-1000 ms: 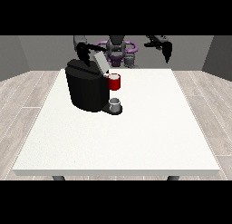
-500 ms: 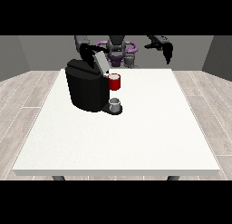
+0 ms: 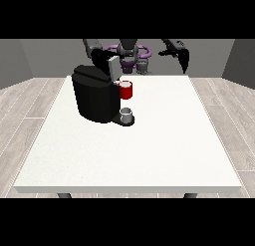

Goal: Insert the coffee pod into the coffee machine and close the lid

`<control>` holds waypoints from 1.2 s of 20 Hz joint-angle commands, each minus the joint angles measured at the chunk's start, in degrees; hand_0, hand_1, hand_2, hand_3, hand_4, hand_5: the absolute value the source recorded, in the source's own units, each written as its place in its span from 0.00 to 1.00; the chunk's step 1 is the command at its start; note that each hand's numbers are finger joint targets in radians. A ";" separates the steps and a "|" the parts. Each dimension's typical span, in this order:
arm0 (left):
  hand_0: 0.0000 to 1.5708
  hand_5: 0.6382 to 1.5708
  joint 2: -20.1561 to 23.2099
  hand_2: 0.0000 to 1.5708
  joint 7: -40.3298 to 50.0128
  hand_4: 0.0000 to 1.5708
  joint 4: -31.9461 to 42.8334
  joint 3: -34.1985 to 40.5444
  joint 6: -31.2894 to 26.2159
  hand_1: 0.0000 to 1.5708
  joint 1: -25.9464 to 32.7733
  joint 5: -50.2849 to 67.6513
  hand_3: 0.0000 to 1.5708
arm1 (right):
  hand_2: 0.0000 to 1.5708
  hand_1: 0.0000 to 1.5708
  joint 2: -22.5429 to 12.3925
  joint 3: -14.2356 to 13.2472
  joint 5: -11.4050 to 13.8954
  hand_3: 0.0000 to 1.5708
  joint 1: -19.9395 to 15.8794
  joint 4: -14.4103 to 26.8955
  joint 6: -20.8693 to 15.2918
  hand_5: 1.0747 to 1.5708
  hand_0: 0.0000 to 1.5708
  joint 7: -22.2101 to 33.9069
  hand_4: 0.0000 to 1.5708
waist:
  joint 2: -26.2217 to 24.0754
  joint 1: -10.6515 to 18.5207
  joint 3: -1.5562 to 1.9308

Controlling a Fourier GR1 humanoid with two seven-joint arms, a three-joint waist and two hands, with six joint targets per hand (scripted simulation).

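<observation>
Only 1 view is given, so nothing is shared with a second camera. The scene is seen from across the surface (image 3: 149, 155), opposite the robot (image 3: 130, 53), and the camera is raised and tilted downward. The whole white top is taken in, with its near edge low in the view and its far edge high. The robot is faced head-on and appears small at the top. The coffee machine (image 3: 94, 93) is seen left of centre, toward the far side.
</observation>
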 commanded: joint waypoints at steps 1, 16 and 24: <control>0.00 1.00 1.46 0.00 0.76 0.09 -0.11 1.14 -0.15 0.00 -1.88 1.75 0.00 | 0.00 0.00 0.70 0.63 1.89 0.00 -1.20 1.95 -0.86 1.00 0.00 -2.34 0.12 | 1.13 0.25 0.06; 0.00 1.00 1.47 0.00 -2.63 0.12 2.63 -0.46 -0.28 0.00 -2.66 1.56 0.00 | 0.00 0.00 3.48 3.60 6.23 0.00 -8.19 3.09 -1.49 1.00 0.00 1.94 0.07 | -0.11 -0.12 0.06; 0.00 1.00 0.48 0.00 -8.62 0.12 3.33 -0.23 0.42 0.00 1.67 1.18 0.00 | 0.00 0.00 6.36 5.64 3.09 0.00 -1.81 -1.41 4.55 1.00 0.00 -5.79 0.16 | -3.09 -3.38 0.06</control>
